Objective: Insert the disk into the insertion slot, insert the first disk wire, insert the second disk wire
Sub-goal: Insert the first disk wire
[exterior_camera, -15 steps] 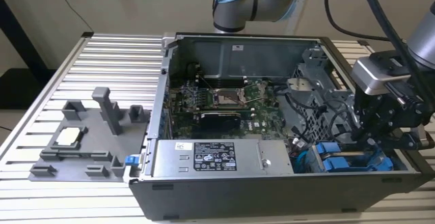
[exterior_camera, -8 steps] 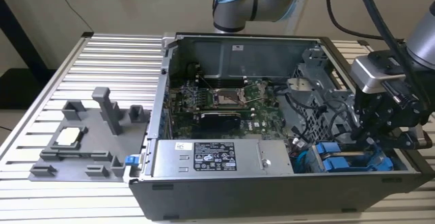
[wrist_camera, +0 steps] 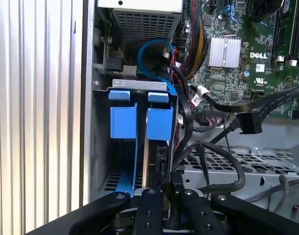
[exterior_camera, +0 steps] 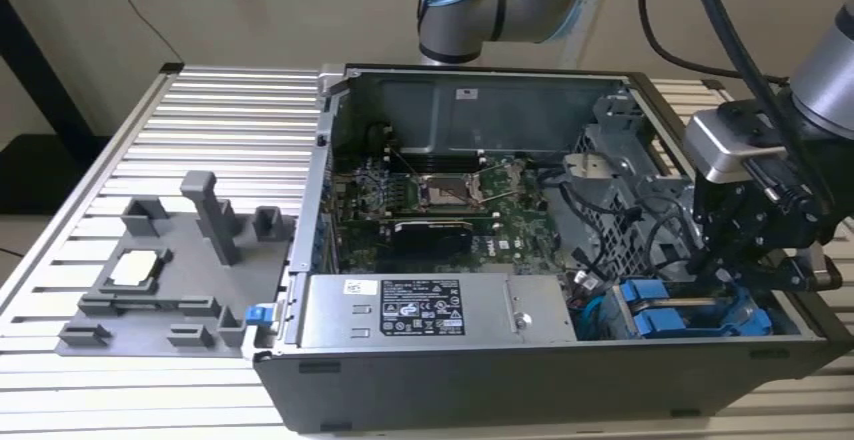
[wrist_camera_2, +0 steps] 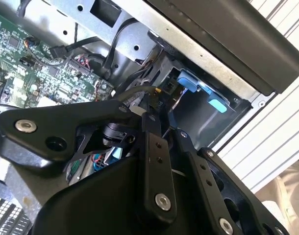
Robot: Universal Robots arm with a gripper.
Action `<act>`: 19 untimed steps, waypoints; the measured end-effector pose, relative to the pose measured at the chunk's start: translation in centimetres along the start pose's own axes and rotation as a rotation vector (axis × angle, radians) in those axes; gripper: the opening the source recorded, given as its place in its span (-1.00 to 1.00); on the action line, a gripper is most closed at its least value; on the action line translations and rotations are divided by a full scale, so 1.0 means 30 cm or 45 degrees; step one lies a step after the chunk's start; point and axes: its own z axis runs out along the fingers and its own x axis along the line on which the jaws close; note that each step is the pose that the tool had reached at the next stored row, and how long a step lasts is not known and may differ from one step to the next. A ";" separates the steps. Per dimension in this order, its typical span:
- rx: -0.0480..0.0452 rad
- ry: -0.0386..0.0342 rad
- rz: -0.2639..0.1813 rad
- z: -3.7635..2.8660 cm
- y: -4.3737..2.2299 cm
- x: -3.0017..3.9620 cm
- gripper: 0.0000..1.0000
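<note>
The disk (wrist_camera: 159,125), in its bright blue frame, stands inside the insertion slot (wrist_camera: 139,86) of the grey drive cage, beside another blue-tabbed carrier (wrist_camera: 123,122). My gripper (wrist_camera: 165,185) sits right at the disk's exposed rear edge. Its fingers are closed on a black disk wire plug (wrist_camera_2: 158,92), whose cable curves away over the cage. In the exterior view my gripper (exterior_camera: 755,272) hangs over the blue frames (exterior_camera: 657,320) at the case's right corner. A second black wire (wrist_camera: 248,122) with a loose plug lies on the cage top nearby.
The open computer case (exterior_camera: 534,380) rests on a slatted metal table (exterior_camera: 227,120). The power-supply box (exterior_camera: 434,312) lies beside the cage, with the motherboard (exterior_camera: 447,200) beyond. Cable bundles (wrist_camera: 193,46) crowd the space by the cage. A grey fixture (exterior_camera: 160,280) stands at the exterior view's left.
</note>
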 end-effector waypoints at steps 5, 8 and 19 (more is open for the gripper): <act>0.000 -0.0006 0.004 0.001 -0.001 0.002 -0.62; -0.001 -0.0002 0.009 0.001 -0.001 0.006 -0.62; -0.001 0.0003 0.017 0.034 0.000 0.009 -0.62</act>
